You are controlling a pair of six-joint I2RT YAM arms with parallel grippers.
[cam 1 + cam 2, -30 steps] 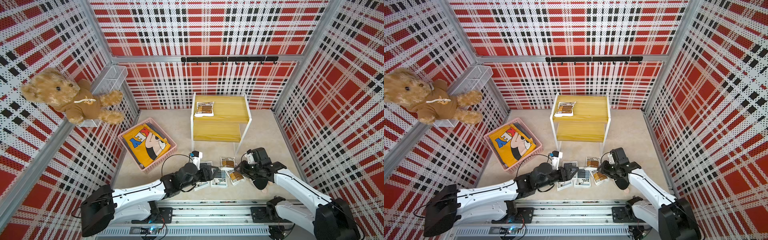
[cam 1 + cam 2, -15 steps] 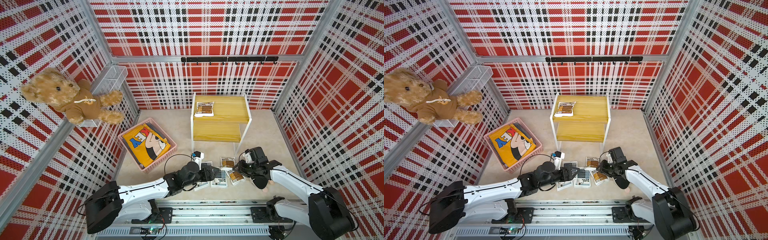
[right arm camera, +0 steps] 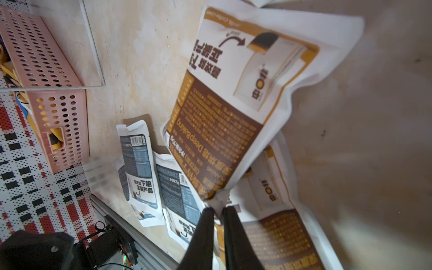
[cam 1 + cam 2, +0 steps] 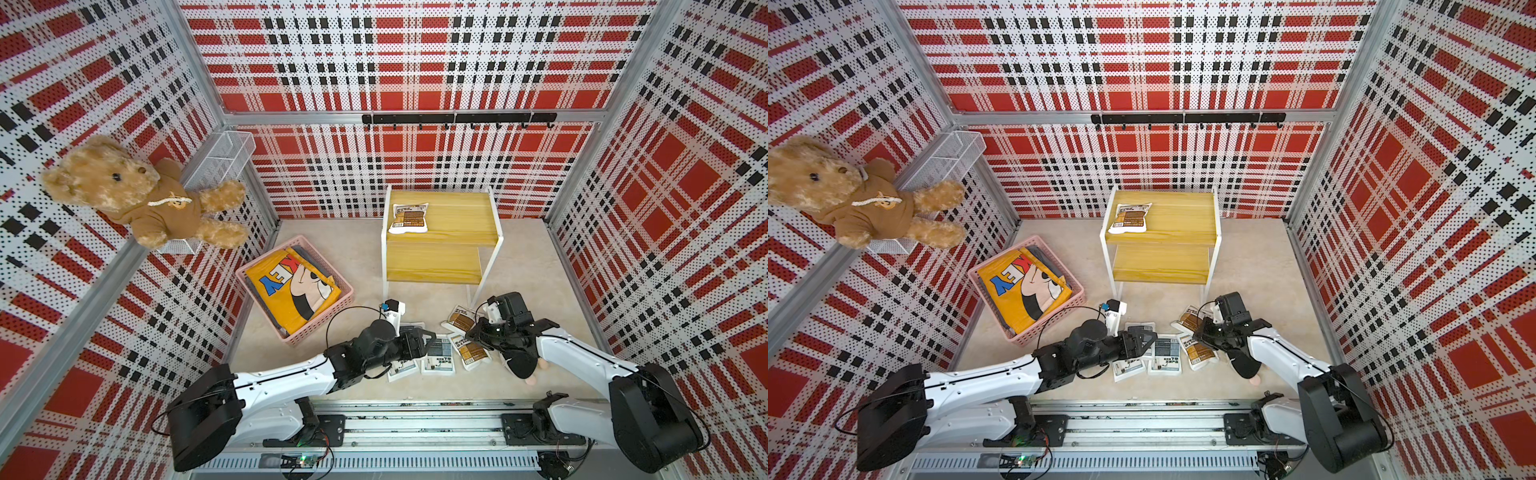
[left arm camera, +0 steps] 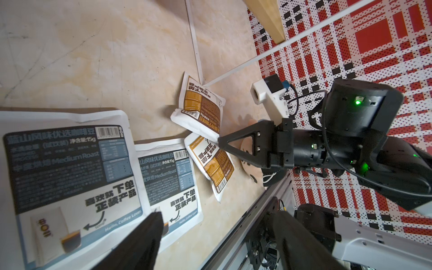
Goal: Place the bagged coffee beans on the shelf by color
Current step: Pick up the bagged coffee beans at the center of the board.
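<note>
In my judgement the task is at an early stage. Only one brown pouch [image 4: 409,218] lies on the shelf [image 4: 457,216], on the top board near its left edge. The lower board [image 4: 432,262] carries nothing. The five other pouches are on the bench [image 4: 532,270] in front of the shelf: three grey pouches [image 4: 1167,357] close together, and two brown ones just to their right.

The right end effector [image 3: 217,210] is pressed together on a corner of the second brown pouch [image 3: 233,105], the one nearer the shelf. This pouch looks partly raised from the bench. The third brown pouch [image 4: 473,353] lies flat, partly under it. The left end effector [image 5: 217,217] is spread wide over the grey pouches and holds nothing.

So the second brown pouch seems to be the step in hand. After it, one brown and all three grey pouches must go up, the grey ones probably to the lower board.
</note>
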